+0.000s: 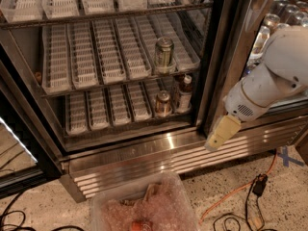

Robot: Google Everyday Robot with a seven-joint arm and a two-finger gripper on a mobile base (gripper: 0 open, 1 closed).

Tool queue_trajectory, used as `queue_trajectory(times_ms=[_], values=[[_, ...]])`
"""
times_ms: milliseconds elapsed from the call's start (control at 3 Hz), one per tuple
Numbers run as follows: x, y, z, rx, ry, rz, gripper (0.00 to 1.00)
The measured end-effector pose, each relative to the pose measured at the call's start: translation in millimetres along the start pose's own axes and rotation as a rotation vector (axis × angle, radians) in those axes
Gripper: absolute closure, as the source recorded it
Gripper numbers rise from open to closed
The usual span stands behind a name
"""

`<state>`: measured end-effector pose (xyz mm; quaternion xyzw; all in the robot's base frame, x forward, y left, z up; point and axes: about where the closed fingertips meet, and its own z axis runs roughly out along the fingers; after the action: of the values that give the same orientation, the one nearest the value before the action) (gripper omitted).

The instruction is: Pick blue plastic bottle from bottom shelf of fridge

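Observation:
The fridge (144,153) stands open with a black frame and a ribbed steel base. On its bottom shelf (110,107), at the right end, stands the blue plastic bottle (184,93) with a white cap and dark contents. A copper-topped can (162,103) stands just left of it. Another can (164,55) stands on the shelf above. My gripper (217,135) hangs outside the fridge, in front of the black door post, to the right of and lower than the bottle. It holds nothing that I can see.
A clear plastic bin (144,208) with crumpled wrap sits on the floor in front of the fridge. Orange and black cables (240,196) lie on the speckled floor at the right. A neighbouring cooler (284,18) holds cans and bottles.

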<state>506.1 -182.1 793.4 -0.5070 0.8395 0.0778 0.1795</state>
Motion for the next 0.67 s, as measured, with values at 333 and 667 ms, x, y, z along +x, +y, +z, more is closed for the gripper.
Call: queue_trajectory(times_ms=[333, 667], values=[[3, -1, 34, 0.006, -0.056, 0.047, 0.0], [4, 2, 65, 0.042, -0.153, 0.091, 0.0]])
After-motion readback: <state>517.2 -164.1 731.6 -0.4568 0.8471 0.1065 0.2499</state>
